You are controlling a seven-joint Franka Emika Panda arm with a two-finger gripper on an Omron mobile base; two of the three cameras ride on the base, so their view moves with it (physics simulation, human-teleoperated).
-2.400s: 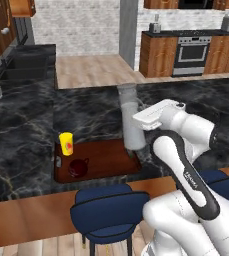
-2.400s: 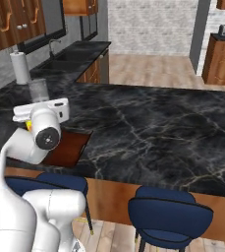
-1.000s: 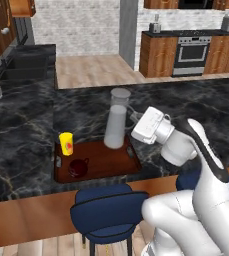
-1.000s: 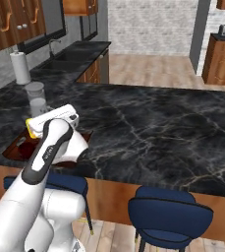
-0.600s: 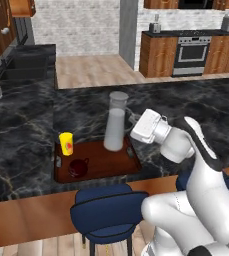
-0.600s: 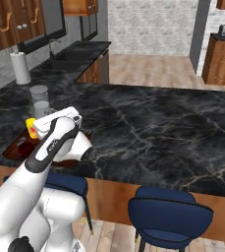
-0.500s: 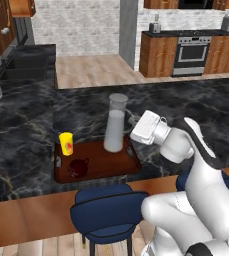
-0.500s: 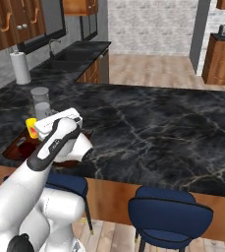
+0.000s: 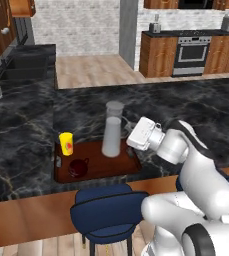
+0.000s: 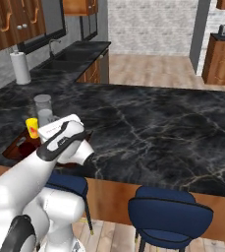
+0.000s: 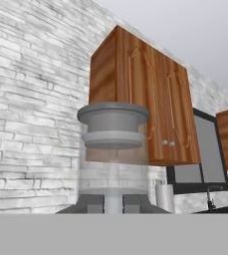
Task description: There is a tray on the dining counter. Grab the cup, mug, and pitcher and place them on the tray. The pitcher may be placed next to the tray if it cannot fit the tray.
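Note:
The clear grey pitcher (image 9: 112,131) is held upright over the right end of the reddish-brown tray (image 9: 101,168), its base still above the tray floor. My gripper (image 9: 129,136) reaches in from the right at mid height and is shut on the pitcher's thin handle. In the hand view the lidded pitcher (image 11: 113,149) looms close, with the fingertips (image 11: 93,203) either side of the pale handle strip. The yellow cup (image 9: 66,143) stands at the tray's left end, and the dark maroon mug (image 9: 77,167) sits in front of it. From the right base view the pitcher (image 10: 43,109) and cup (image 10: 32,127) show behind my hand.
The tray lies near the wood front edge of the black marble dining counter (image 9: 21,130). Blue stools (image 9: 108,216) (image 10: 170,211) stand below that edge. A paper towel roll (image 10: 20,67) and a sink (image 9: 28,65) are on the far counter at the left.
The pitcher has come down a little with my gripper, but is still above the tray floor. The cup and mug have not moved.

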